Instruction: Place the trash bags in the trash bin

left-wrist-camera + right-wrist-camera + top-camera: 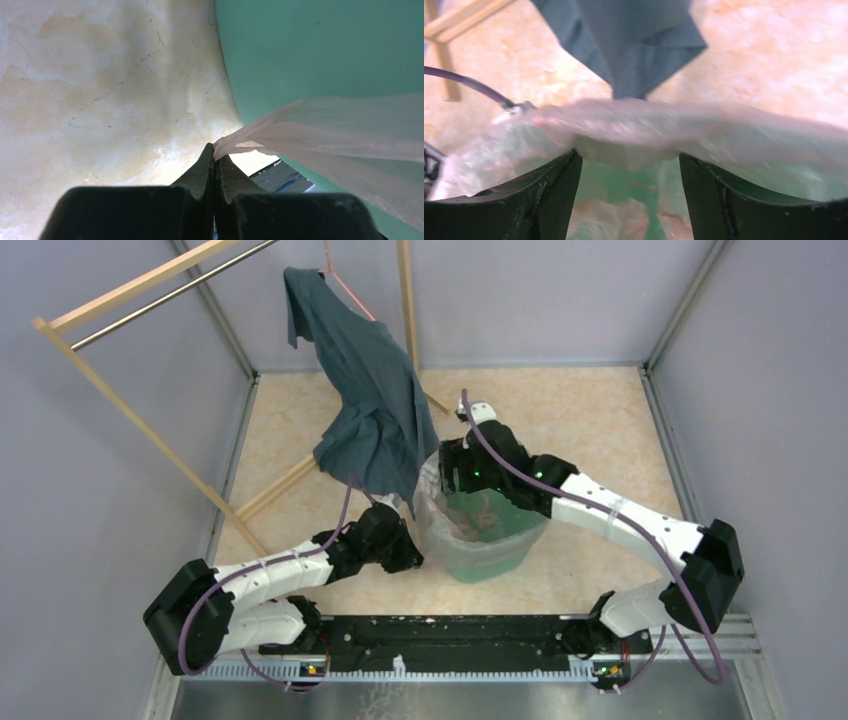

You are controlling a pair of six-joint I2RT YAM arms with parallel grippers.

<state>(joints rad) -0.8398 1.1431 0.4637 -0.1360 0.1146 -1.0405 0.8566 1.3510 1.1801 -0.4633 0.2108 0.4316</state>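
The teal-green trash bin (492,545) stands on the floor between my arms. The pale pink translucent trash bag (432,502) lies in it and is draped over its rim. My left gripper (408,548) is low beside the bin's left wall (325,50), shut on a corner of the bag (340,125). In the left wrist view the left gripper (215,152) pinches the film at its tips. My right gripper (455,472) is over the far left rim, open. In the right wrist view the right gripper (628,156) points into the bin (624,182), with the bag's rim (649,125) stretched across its fingertips.
A dark blue-grey shirt (370,400) hangs on a pink hanger from a wooden rack (120,400), its hem just outside the bin's far left rim; it also shows in the right wrist view (634,40). Grey walls enclose the floor. A purple cable (469,85) runs by.
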